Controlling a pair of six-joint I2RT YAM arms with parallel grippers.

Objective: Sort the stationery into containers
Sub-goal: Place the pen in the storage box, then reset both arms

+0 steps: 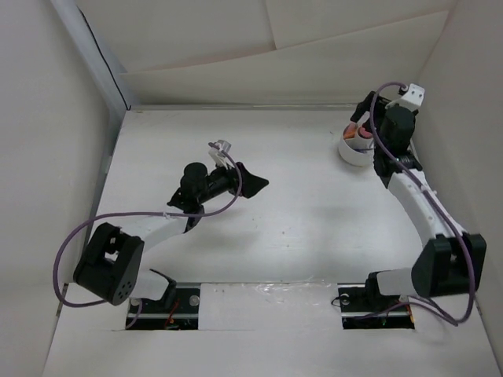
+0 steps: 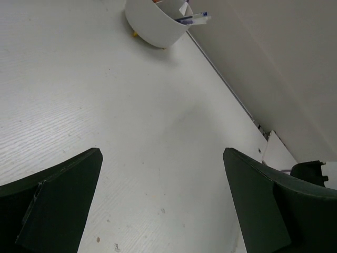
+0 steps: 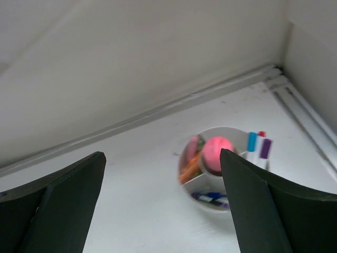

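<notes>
Right gripper (image 3: 162, 155) hangs wide apart, empty, over round white plastic divided cup (image 2: 155, 23) at far right | left gripper (image 2: 162, 153) apart, mid-table | pink-capped pale tube (image 3: 217, 155), blue-capped pen (image 3: 251, 141) stand caps-up, long axes near vertical | likely light, stiff, slippery; pinch across barrels.

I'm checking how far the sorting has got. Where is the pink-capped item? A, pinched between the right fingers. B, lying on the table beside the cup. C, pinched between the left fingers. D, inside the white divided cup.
D: the right wrist view shows the pink-capped item inside the white cup, next to an orange piece, while the right fingers stand apart with nothing between them.
</notes>
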